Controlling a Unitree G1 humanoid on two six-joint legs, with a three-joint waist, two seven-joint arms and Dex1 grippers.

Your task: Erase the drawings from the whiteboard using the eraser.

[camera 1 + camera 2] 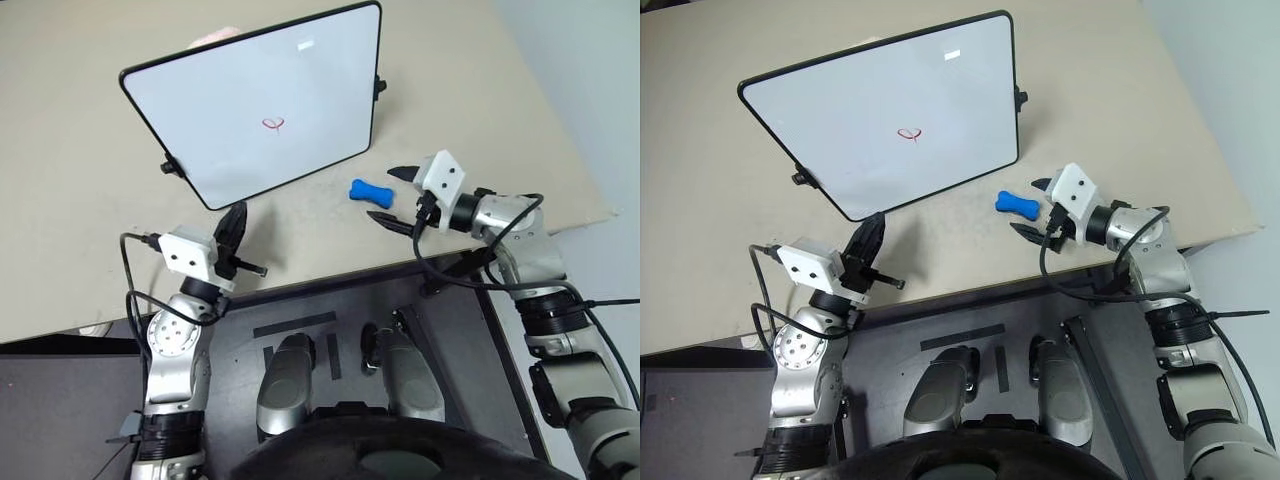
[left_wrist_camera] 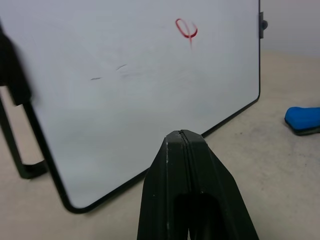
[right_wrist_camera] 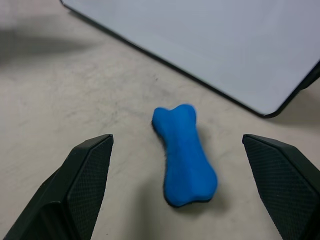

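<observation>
The whiteboard (image 1: 230,90) stands tilted on the beige table, with the drawings (image 1: 273,124), a small red looped scribble, near its middle. The blue bone-shaped eraser (image 1: 369,191) lies flat on the table just off the board's near right corner. My right gripper (image 1: 390,196) is open, one finger on each side of the eraser and a little short of it. In the right wrist view the eraser (image 3: 184,155) lies between the spread fingers (image 3: 85,175), untouched. My left gripper (image 1: 235,222) is shut and empty, pointing at the board's near left corner (image 2: 75,205).
The table's (image 1: 80,230) front edge runs just below both grippers, and its right edge lies beyond the right arm. Small black knobs (image 1: 170,167) stick out at the board's sides. A pinkish shape (image 1: 215,37) shows behind the board's far edge.
</observation>
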